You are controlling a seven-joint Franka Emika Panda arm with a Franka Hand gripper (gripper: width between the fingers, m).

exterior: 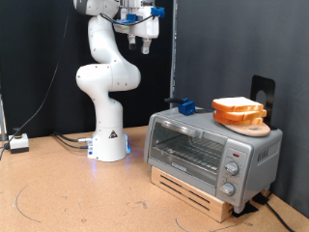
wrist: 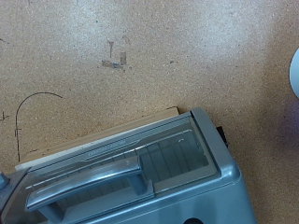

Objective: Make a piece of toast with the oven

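Overhead, gripper [exterior: 146, 39] raised high at the arm's [exterior: 104, 82] end, near the exterior view's top, at about 11 o'clock from the oven [exterior: 210, 150] and well apart from it. Nothing seen between the fingers; they are spread wide open. No fingertips seen in the wrist view.

Oven set on a wooden base [exterior: 198, 191] on the cork-coloured tabletop [exterior: 68, 193], at the exterior view's lower right. Glass door [exterior: 187, 146] shut, bar handle [exterior: 189, 131] along its upper edge, wire rack visible behind the glass. Round knobs [exterior: 233, 168] stacked on the panel at 3 o'clock of the door.

Bread [exterior: 238, 109] resting on a wooden board [exterior: 253, 126] on the oven's roof, toward its right end; pale faces, orange-brown crust. Several slices, stacked. Small blue object [exterior: 183, 106] on the roof at 9 o'clock of the bread, apart from it.

Wrist view: oven [wrist: 177, 177] seen from above, door glass and handle [wrist: 89, 182] in frame, wooden base edge [wrist: 103, 131] showing beyond it, bare tabletop [wrist: 168, 47] filling the remainder.
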